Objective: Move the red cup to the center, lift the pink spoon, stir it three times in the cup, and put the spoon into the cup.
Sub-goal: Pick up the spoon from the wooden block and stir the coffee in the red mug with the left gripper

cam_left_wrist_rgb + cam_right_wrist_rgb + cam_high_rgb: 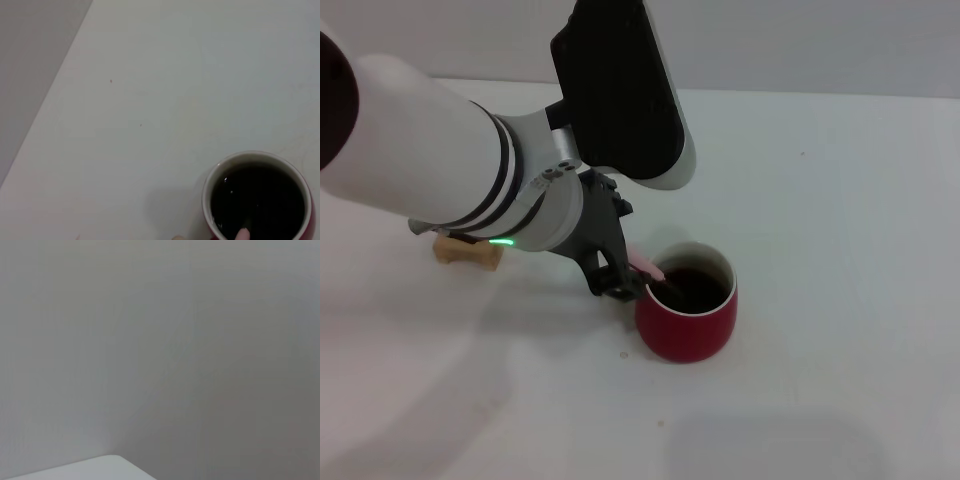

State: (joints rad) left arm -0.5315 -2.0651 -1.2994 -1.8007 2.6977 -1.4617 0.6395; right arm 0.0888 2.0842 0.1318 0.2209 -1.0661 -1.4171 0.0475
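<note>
Red cup [687, 312]: rounded dark red mug, white inside, dark brown liquid; standing upright on white surface [840, 220], slightly toward 5 o'clock of the middle of the head view; handle not seen. Also in left wrist view [257, 195], rim and liquid visible from above. Pink spoon [648, 267]: pale pink handle slanting out over the cup's rim at the cup's 10 o'clock, lower end dipped toward the liquid, bowl end hidden; small pink tip showing at the near rim in left wrist view [243, 234]. Left gripper [620, 275]: dark fingers [605, 268] just beside the cup at its 9 to 10 o'clock, clamped together on the spoon handle; arm reaching in from 10 o'clock, green light lit on the wrist ring. Tan wooden block [468, 251]: lying on the surface at 9 o'clock of the cup, well apart from it, partly hidden beneath the left arm. Right gripper: not visible anywhere; right wrist view showing only grey wall and a corner of the white surface [100, 467].
</note>
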